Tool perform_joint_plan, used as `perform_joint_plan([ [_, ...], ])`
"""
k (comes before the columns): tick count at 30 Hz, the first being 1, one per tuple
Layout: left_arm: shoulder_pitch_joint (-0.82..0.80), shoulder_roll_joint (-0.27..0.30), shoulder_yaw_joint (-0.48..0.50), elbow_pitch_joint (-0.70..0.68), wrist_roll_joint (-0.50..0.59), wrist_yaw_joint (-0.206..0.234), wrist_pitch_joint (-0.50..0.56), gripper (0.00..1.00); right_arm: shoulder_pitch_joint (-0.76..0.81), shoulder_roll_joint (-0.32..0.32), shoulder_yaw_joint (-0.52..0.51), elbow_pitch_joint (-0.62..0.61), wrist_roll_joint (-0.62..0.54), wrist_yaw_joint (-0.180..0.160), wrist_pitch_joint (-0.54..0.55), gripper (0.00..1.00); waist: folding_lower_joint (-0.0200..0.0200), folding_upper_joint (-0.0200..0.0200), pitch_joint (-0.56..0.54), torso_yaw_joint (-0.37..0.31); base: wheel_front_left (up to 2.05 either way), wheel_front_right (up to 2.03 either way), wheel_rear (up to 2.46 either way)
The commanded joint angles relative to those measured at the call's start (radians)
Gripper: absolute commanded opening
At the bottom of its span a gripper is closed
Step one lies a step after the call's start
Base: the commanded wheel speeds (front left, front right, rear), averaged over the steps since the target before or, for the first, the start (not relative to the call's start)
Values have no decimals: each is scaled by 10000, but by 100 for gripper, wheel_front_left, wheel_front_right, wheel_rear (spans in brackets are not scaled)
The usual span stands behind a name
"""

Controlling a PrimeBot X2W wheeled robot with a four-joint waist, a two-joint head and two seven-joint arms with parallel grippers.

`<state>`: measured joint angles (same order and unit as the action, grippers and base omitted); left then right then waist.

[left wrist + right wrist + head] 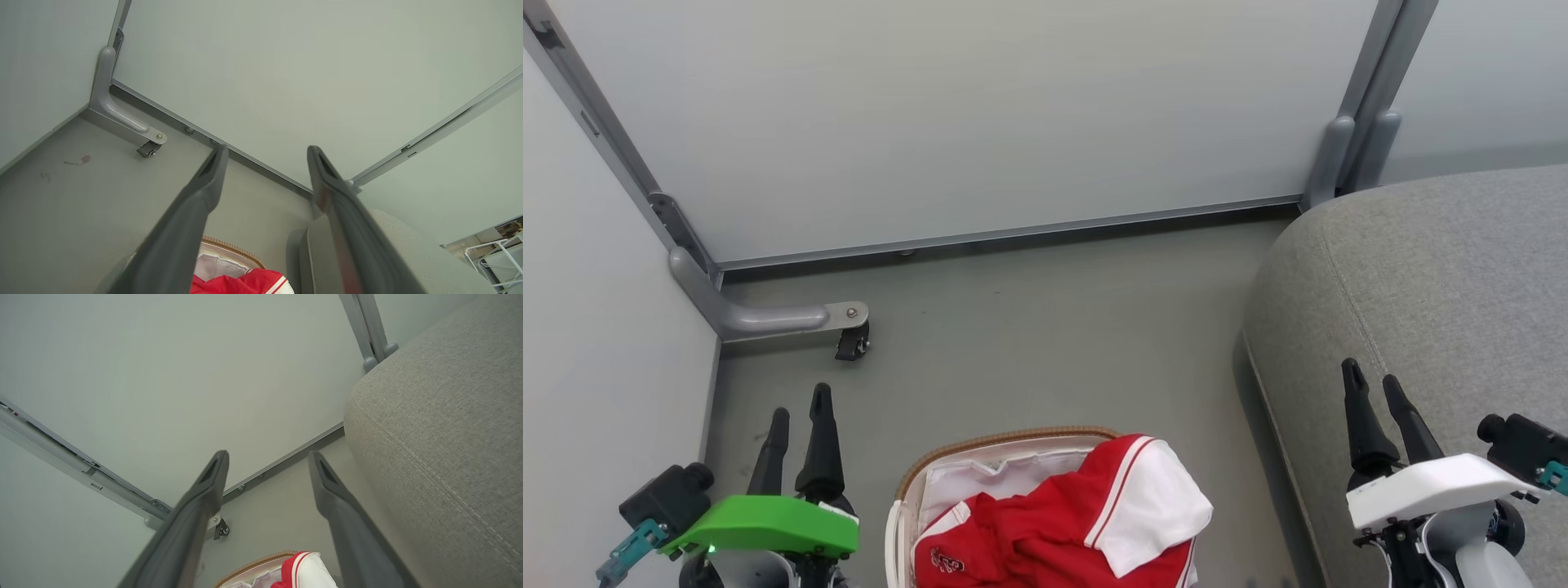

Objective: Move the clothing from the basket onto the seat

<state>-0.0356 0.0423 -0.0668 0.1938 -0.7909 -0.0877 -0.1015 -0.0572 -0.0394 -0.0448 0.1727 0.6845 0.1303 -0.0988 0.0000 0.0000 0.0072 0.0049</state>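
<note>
Head view: I see the clothing (1045, 531) heaped in the basket (1005, 438) on the floor (1045, 327), with a white sleeve draped over the rim toward the seat (1437, 294), just to the right. The left gripper (800, 402) and right gripper (1370, 372) hover empty, fingers parted. Left wrist view: fingers spread, basket low between them. Right wrist view: fingers apart, seat alongside on the right.

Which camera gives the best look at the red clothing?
The head view: the clothing lies heaped in the basket, white sleeve over its rim. Both wrist views catch a small scrap at the bottom edge.
</note>
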Motion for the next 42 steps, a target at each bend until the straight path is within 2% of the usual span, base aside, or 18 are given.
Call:
perform_joint_plan([
  [1,1,66,-10,-106,376,28,-105,100,0,-69,20,-120,-388,3,-134,100,0,0,1,6,0,0,0],
  [18,95,81,-155,296,2301,5,-567,100,68,-90,170,-40,-2478,4,-595,100,0,0,51,19,0,0,0],
  [42,194,94,-465,832,4122,34,-1122,100,229,-112,307,64,-4820,5,-1152,100,0,0,73,65,0,0,0],
])
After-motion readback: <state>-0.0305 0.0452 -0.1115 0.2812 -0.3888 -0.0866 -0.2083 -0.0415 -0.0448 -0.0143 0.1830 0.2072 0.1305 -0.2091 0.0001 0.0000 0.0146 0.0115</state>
